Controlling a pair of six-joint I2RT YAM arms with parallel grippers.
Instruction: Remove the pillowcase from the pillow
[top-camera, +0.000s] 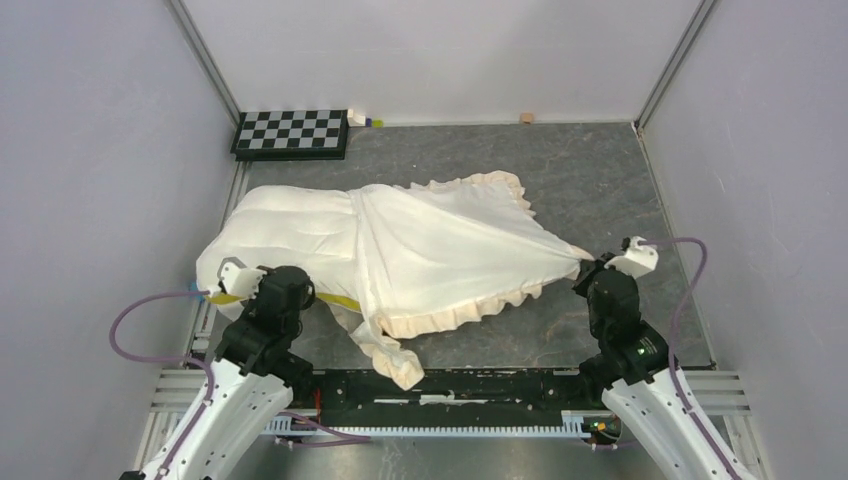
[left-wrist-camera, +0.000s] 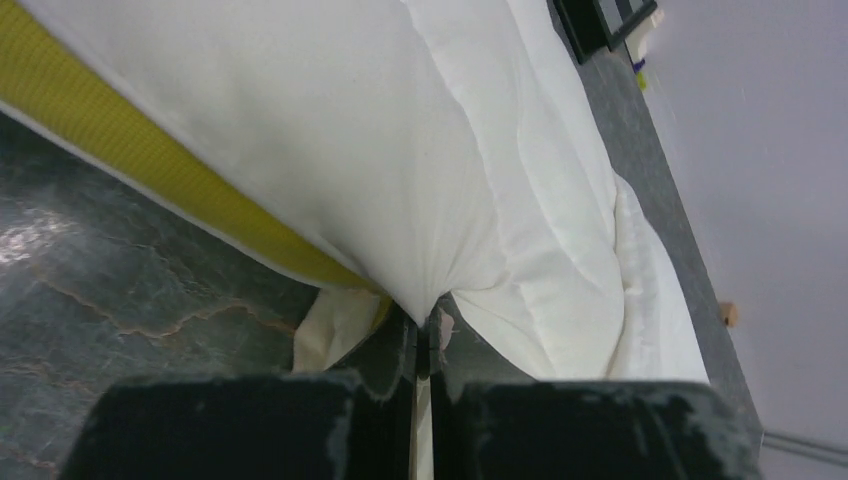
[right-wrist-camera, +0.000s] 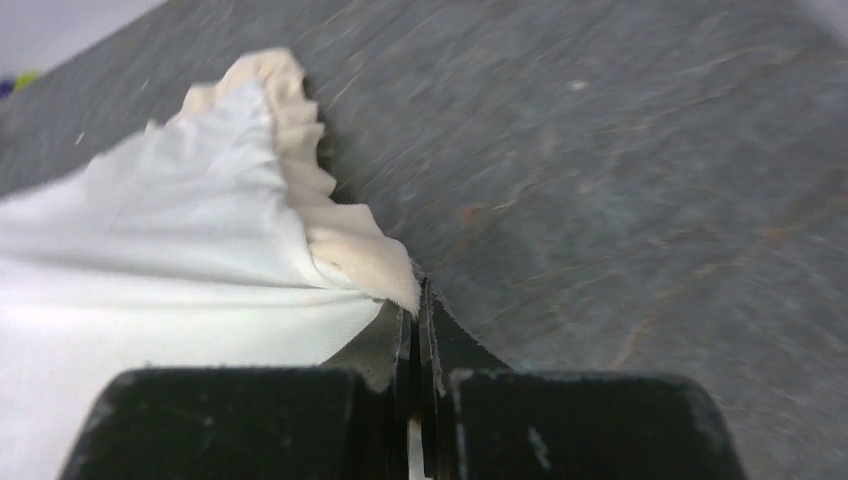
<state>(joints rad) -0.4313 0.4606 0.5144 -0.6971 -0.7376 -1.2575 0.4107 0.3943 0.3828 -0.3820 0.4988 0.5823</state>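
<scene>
The pillow (top-camera: 290, 230) lies at the left of the table, plump and cream-white, with its yellow band (left-wrist-camera: 150, 165) along the near edge. The pillowcase (top-camera: 450, 255) covers its right part, cream face up, ruffled frill round the edges, and is stretched to a point at the right. My left gripper (top-camera: 250, 290) sits at the pillow's near edge. In the left wrist view it (left-wrist-camera: 428, 322) is shut on a pinch of the pillow's white fabric (left-wrist-camera: 400, 130) beside the band. My right gripper (top-camera: 588, 265) is shut on the pillowcase's frilled corner (right-wrist-camera: 385, 270), its tips (right-wrist-camera: 415, 310) well above the table.
A black-and-white checkerboard (top-camera: 291, 133) lies at the back left, with a small object (top-camera: 362, 120) beside it. A little wooden block (top-camera: 526, 118) sits against the back wall. Grey walls close in the left, right and back. A metal rail (top-camera: 450, 385) runs along the near edge.
</scene>
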